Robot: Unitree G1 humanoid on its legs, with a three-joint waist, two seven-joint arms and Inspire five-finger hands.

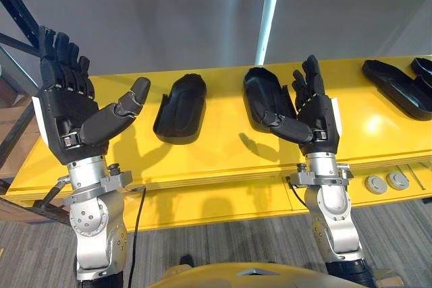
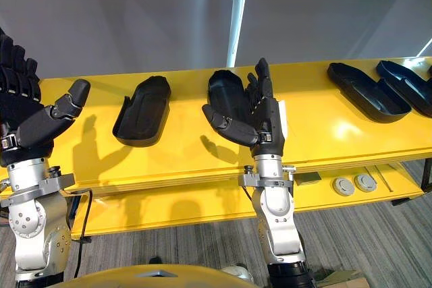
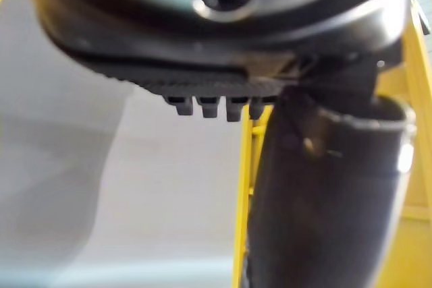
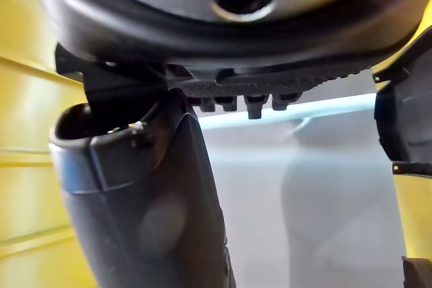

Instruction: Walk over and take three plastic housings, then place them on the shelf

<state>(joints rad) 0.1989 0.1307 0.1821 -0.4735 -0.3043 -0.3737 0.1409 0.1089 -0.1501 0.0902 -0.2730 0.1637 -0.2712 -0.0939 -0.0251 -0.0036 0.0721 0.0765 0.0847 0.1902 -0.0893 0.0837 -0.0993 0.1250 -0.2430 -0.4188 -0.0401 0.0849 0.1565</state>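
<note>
Both arms are raised before a yellow table (image 1: 223,160). The left robot hand (image 1: 67,109) stands spread wide at the table's left end, palm toward the head camera. Its fingers (image 1: 64,55) are straight and its thumb (image 1: 125,109) stretches toward the centre; it holds and touches nothing. The right robot hand (image 1: 314,116) is likewise spread, fingers upright, and empty.

A black plastic housing (image 1: 179,109) lies hollow side up on the table between the two hands, near the left thumb's tip but apart from it. A second housing (image 1: 264,96) lies just to the left of the right robot hand. That hand's thumb crosses in front of the housing's near edge, and whether they touch cannot be told. Two more housings (image 2: 368,91) lie side by side at the table's far right, well apart from both hands.

On a lower ledge (image 1: 422,177) under the tabletop sit two round grey discs (image 1: 376,184). A white pole (image 1: 270,11) rises behind the table.
</note>
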